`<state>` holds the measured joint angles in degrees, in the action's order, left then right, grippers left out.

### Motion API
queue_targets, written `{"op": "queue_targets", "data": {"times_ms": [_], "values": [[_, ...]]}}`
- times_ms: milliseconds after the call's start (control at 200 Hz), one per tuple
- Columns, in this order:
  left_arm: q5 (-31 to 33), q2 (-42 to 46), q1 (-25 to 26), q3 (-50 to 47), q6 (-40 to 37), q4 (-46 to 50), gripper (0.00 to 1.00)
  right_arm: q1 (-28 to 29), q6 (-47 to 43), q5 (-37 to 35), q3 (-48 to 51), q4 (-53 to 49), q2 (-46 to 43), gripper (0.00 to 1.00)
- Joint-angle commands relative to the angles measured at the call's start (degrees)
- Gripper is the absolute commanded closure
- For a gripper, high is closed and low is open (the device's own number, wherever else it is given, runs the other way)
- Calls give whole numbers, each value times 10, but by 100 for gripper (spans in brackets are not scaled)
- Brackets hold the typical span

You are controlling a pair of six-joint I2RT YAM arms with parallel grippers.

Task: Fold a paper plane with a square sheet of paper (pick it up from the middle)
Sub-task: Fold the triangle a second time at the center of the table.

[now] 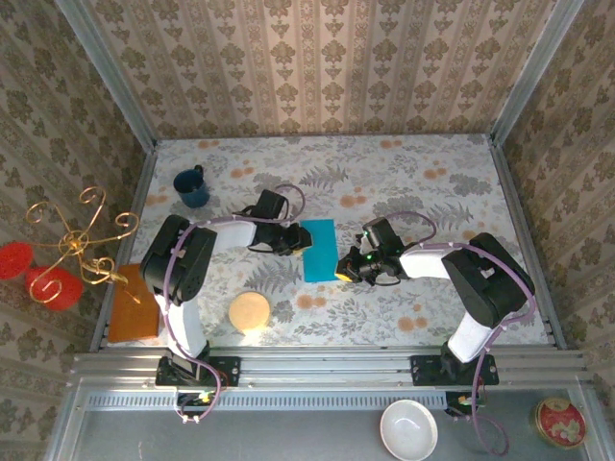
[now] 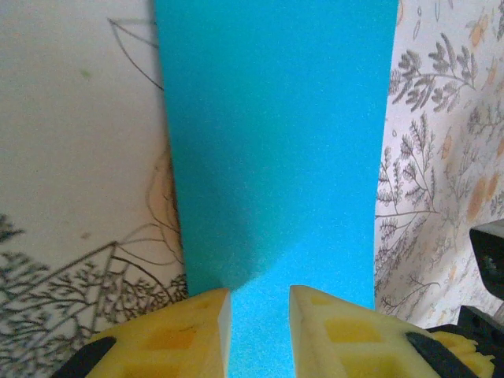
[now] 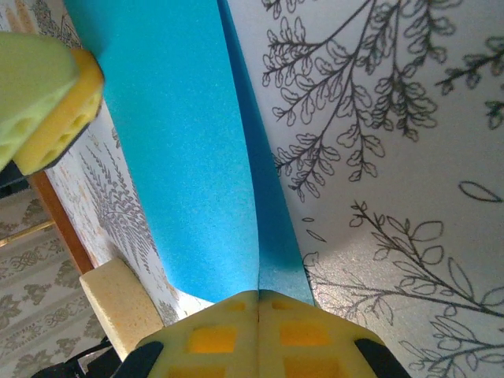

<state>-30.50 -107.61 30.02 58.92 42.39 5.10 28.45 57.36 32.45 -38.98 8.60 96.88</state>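
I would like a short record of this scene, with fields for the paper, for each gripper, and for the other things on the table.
paper: square sheet of paper, turquoise, mid-table, showing as a tall rectangle; in the right wrist view one layer rises along a fold
left gripper: jaws open, at the paper's left edge
right gripper: jaws shut on the paper at its near right corner
mug: dark blue, upright, far left
tan disc: flat, beside the left arm's base
orange board: at the table's left edge

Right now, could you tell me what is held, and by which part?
The right gripper is shut on the paper, pinching its edge. The left gripper is open at the opposite edge, holding nothing.
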Motion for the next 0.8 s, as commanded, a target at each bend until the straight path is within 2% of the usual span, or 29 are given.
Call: {"op": "queue_targets", "data": {"times_ms": [0, 450, 795], "values": [[3, 5, -8, 21, -12, 3, 73, 3, -3, -14, 7, -19, -12, 94], [-2, -47, -4, 41, -20, 40, 75, 5, -18, 14, -11, -8, -17, 95], [2, -56, -2, 40, -21, 39, 77, 24, -4, 18, -78, 38, 32, 96]]}}
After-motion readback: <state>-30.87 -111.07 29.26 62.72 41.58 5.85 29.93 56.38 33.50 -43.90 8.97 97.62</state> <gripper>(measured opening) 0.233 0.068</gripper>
